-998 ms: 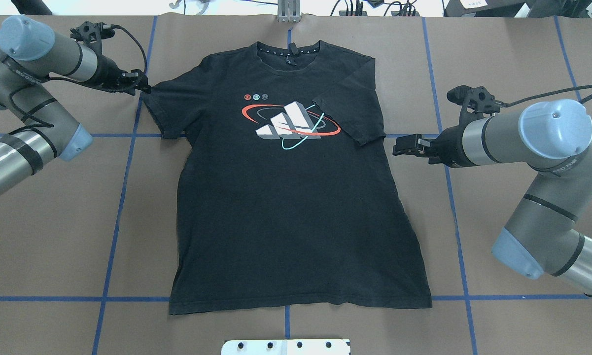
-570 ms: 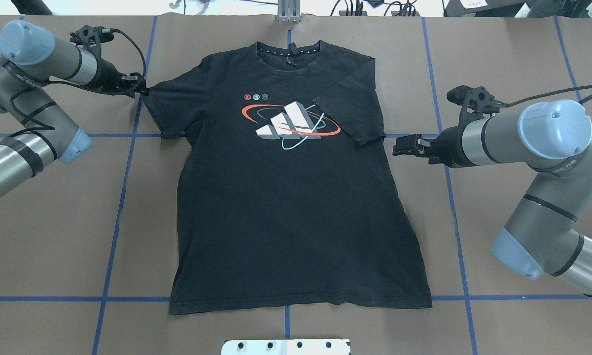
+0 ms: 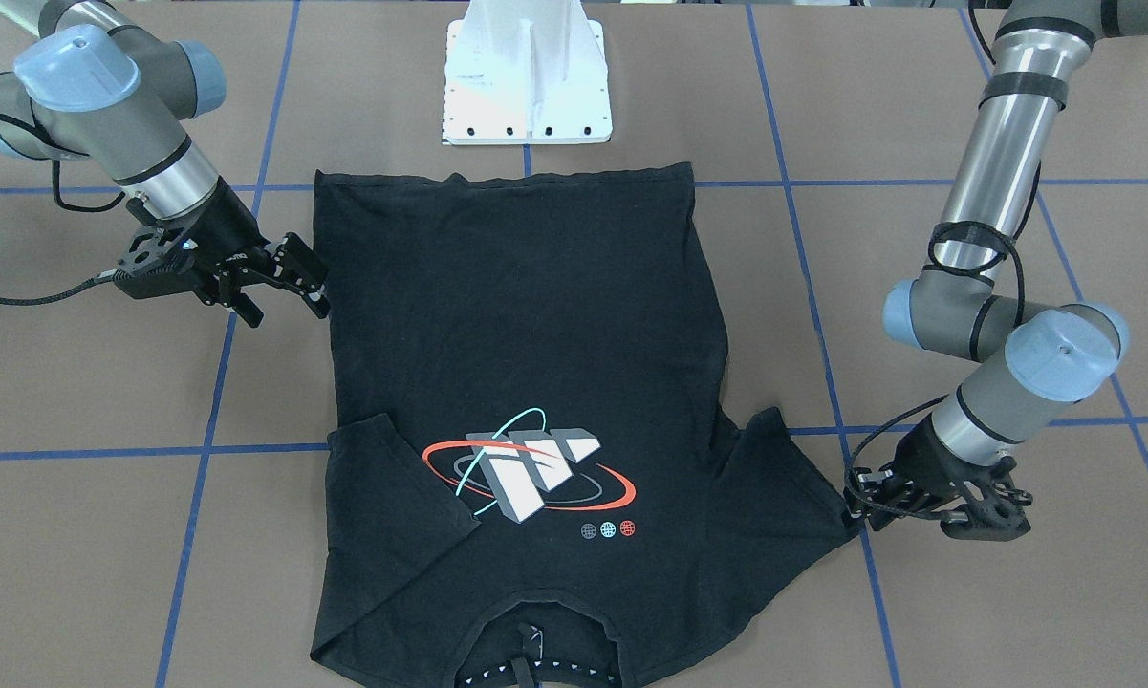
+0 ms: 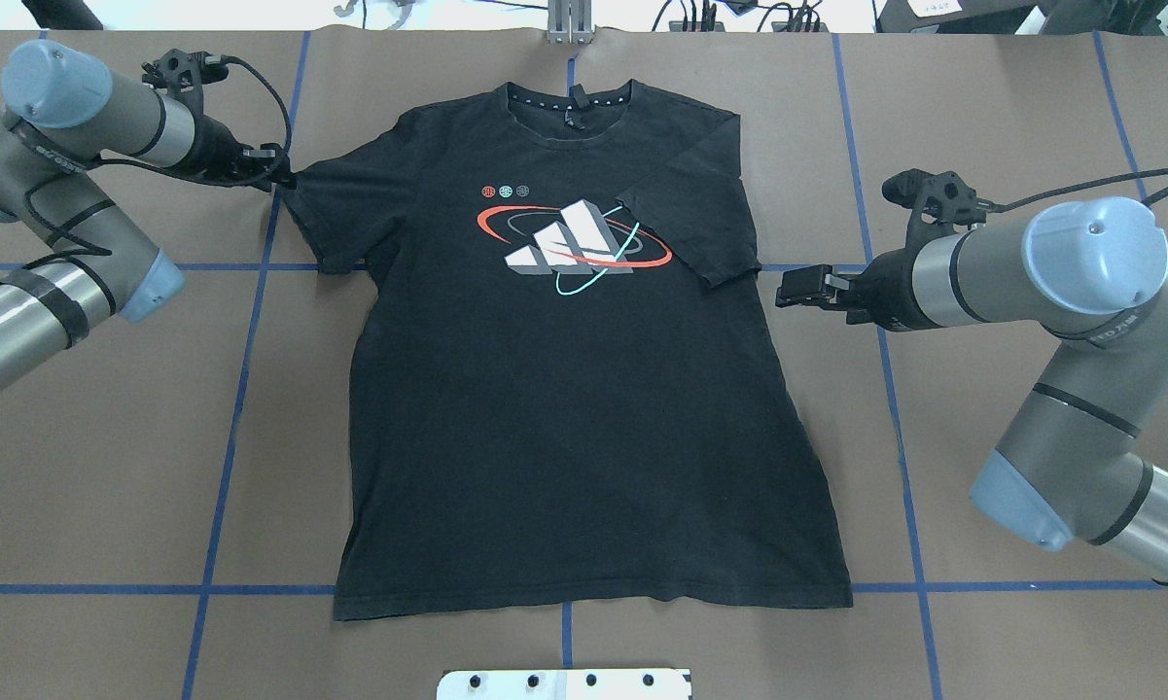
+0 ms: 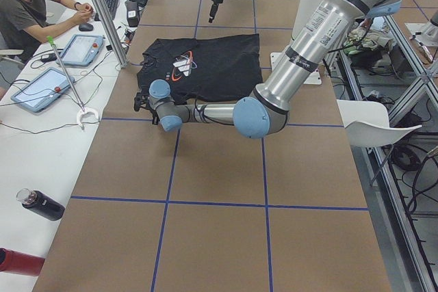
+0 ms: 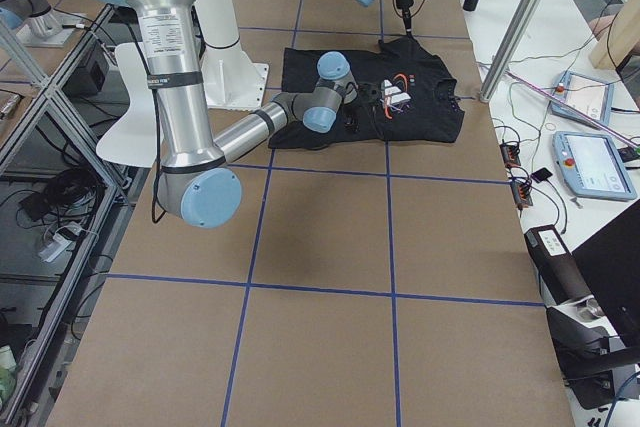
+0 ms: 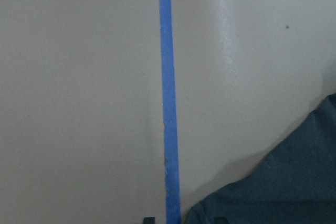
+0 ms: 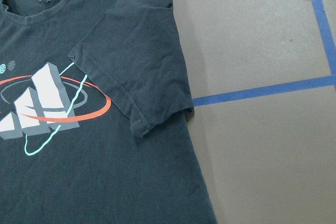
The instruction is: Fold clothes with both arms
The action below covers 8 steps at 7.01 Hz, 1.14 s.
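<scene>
A black T-shirt [image 4: 564, 418] lies flat on the brown table, orbit graphic [image 4: 572, 241] facing up and collar at the far edge. The sleeve on the overhead view's right [image 4: 686, 219] is folded inward onto the chest, and it also shows in the right wrist view [image 8: 142, 61]. My left gripper [image 4: 277, 178] is low at the tip of the other sleeve [image 4: 336, 209], closing on the sleeve corner, which is drawn to a point. My right gripper [image 4: 797, 285] hovers open just beside the shirt's right edge, holding nothing and apart from the cloth.
Blue tape lines [image 4: 243, 389] grid the table. The white mounting base [image 4: 564, 683] sits at the near edge below the hem. A metal post [image 4: 570, 21] stands past the collar. In the exterior left view, a person [image 5: 27, 5] sits beside tablets, with bottles [image 5: 41, 204] nearby.
My left gripper has closed further, with the sleeve tip staying where it was. The right arm has stayed in place.
</scene>
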Each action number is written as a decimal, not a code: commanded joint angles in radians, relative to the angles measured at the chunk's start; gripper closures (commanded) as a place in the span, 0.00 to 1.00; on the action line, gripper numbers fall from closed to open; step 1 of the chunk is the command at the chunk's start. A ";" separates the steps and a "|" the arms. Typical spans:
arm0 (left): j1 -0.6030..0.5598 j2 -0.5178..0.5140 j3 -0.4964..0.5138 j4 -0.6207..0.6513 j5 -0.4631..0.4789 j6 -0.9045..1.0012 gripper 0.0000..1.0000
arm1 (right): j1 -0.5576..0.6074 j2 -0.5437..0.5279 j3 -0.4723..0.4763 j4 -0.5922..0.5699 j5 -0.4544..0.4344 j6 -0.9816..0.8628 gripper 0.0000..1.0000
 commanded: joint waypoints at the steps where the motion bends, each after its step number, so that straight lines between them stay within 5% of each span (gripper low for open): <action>1: 0.005 0.000 0.000 0.000 0.001 0.000 0.59 | 0.000 0.001 0.000 0.000 0.000 0.000 0.01; 3: 0.007 0.000 0.000 0.000 0.006 0.000 0.71 | 0.000 0.001 0.000 0.000 0.000 0.000 0.01; 4: 0.007 0.000 0.000 0.000 0.006 -0.002 1.00 | 0.000 -0.001 0.000 0.000 0.000 0.000 0.01; 8: 0.008 0.006 -0.212 0.056 -0.007 -0.180 1.00 | -0.001 0.003 -0.002 0.000 0.000 0.000 0.01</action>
